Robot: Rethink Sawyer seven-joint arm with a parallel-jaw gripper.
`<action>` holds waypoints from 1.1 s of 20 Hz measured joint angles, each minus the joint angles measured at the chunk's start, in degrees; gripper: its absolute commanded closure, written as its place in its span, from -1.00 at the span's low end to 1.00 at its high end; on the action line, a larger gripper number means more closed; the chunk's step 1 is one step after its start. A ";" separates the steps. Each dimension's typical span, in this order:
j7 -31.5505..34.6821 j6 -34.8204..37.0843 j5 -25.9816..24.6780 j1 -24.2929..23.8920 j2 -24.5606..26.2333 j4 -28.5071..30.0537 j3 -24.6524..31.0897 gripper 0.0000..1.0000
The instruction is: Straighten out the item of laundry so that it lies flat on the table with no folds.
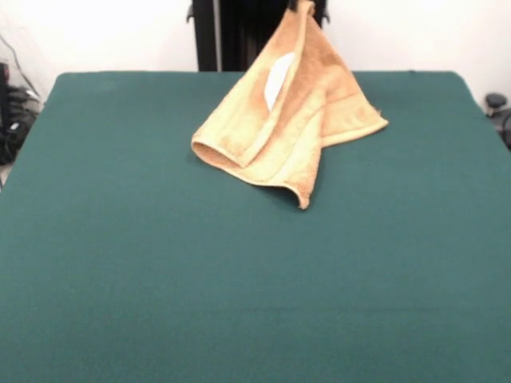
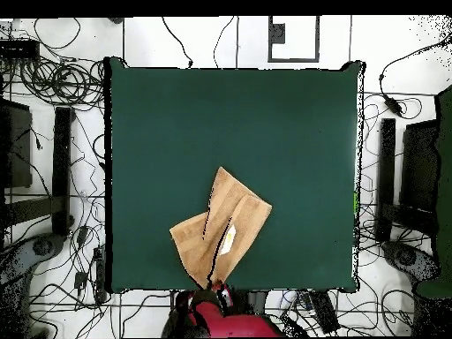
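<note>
Front view showed the towel [image 1: 279, 120] hoisted by one corner at the top centre of the frame — its lower folds draped on the green table [image 1: 160, 279], white label [image 1: 277, 78] showing. The gripper [image 1: 306, 6] pinched that raised corner.

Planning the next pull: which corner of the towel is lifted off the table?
The top corner of the towel, held at the pincer by the table's far edge. The other corners hang low or rest on the cloth.
</note>
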 measured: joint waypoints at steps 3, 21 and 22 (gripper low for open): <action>0.01 -1.94 2.17 3.89 -0.39 0.30 -4.48 1.00; 0.01 -10.17 10.19 0.52 -2.16 2.88 -12.38 1.00; 0.01 -9.28 10.47 0.80 -2.63 2.84 -12.47 1.00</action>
